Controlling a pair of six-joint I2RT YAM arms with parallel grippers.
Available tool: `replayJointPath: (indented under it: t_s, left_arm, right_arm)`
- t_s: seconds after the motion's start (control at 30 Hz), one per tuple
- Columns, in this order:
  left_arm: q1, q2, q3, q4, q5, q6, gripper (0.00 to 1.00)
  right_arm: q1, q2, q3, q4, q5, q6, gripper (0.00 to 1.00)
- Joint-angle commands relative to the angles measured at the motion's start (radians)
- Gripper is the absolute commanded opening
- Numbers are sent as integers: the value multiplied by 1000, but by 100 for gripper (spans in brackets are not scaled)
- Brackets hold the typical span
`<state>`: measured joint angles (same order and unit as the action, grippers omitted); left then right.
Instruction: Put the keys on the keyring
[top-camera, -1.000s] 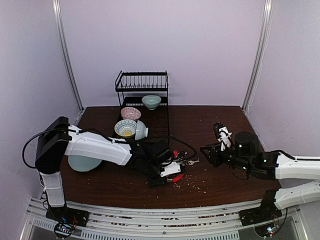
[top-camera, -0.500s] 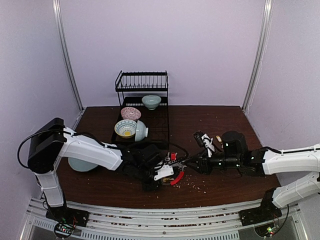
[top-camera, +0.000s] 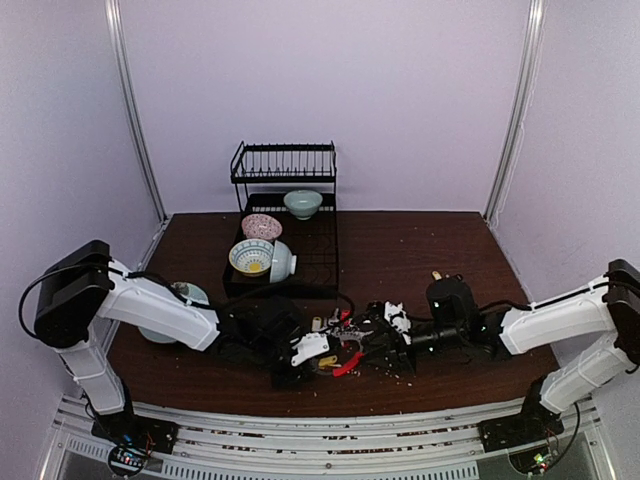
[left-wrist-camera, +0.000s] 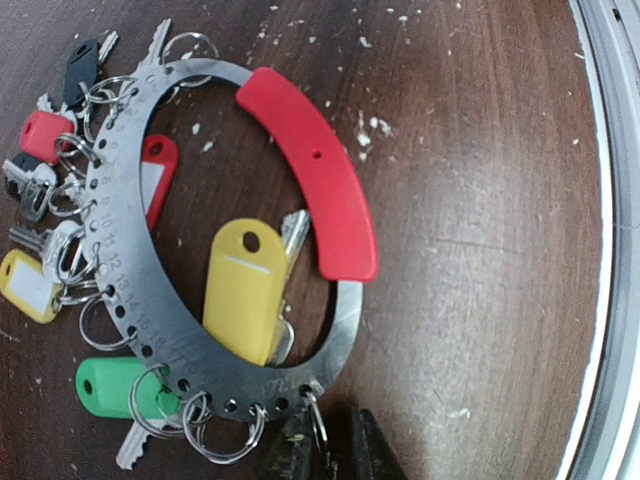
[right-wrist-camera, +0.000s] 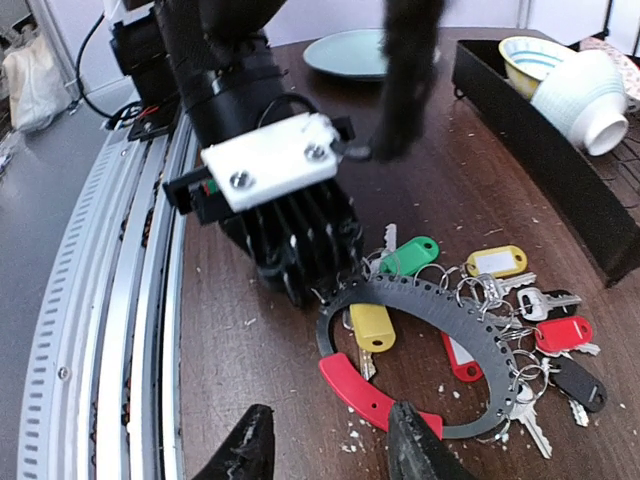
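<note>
Since a sec ago the R arm (top-camera: 555, 315) has swung in leftward over the table (top-camera: 420, 240), bringing the R gripper (right-wrist-camera: 330, 452) right up to the keyring (left-wrist-camera: 112, 262), while the L arm (top-camera: 160, 305) has drawn back toward the left edge and sunk lower. At the back stands a black wire dish rack (top-camera: 285, 160) w/ a green bowl (top-camera: 303, 204), a pink dish (top-camera: 261, 226), a blue-rimmed bowl (top-camera: 250, 257) and a white bowl (top-camera: 283, 262) tipped on its side. A teal plate (right-wrist-camera: 345, 55) lies flat on the table beyond the L arm, partly hidden in the top view. The keyring lies flat near the table's front edge, btwn the two grippers. It is a flat grey metal hoop punched w/ numbered holes, w/ a curved red grip (left-wrist-camera: 310, 170) closing one side. The L gripper (left-wrist-camera: 328, 455) is at the hoop's rim, its black fingertips only a crack apart. One small wire loop lies at the mouth of that gap, and nothing looks pinched. The R gripper is just beside the red grip, jaws part open, nothing in them. Inside the hoop lie a yellow tag (left-wrist-camera: 240, 290), a silver blade showing from under it, and a red tag (left-wrist-camera: 155, 175). A green tag (left-wrist-camera: 110, 385) lies outside. The keys (left-wrist-camera: 40, 190) hang on small loops along the rim opposite the red grip, fanned on the table, w/ black, red and plain silver heads. Pale crumbs (left-wrist-camera: 375, 125) dot the wood.
</note>
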<state>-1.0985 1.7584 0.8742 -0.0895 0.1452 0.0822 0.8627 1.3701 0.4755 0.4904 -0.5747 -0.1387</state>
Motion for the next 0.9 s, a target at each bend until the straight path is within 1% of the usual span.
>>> replayJointPath:
  t_s: [0.0, 0.07, 0.13, 0.2, 0.33, 0.53, 0.63, 0.73, 0.87]
  left_arm:
    - [10, -47, -96, 126, -8, -35, 10]
    - [12, -43, -99, 141, 5, -36, 0]
    - [12, -44, -112, 160, 30, -32, 0]
    - [14, -56, -134, 185, 45, -32, 0]
    - [18, -117, -185, 231, 44, -25, 0]
    - [23, -171, -219, 266, 46, -13, 0]
    - [28, -170, -222, 275, 62, -9, 0]
    - [31, -168, -222, 274, 77, -2, 0]
    - [31, -171, -218, 269, 86, 3, 0]
  right_arm:
    - [3, 81, 48, 51, -101, -200, 40]
    - [15, 133, 81, 19, -83, -284, 40]
    - [34, 191, 127, 0, -69, -342, 39]
    - [56, 256, 181, -5, -59, -385, 36]
    - [103, 355, 238, 46, -55, -463, 31]
    - [109, 444, 255, 150, -62, -453, 25]
    - [114, 470, 250, 188, -53, -438, 25]
    - [132, 495, 246, 242, -13, -420, 25]
    - [136, 538, 269, 285, 3, -393, 26]
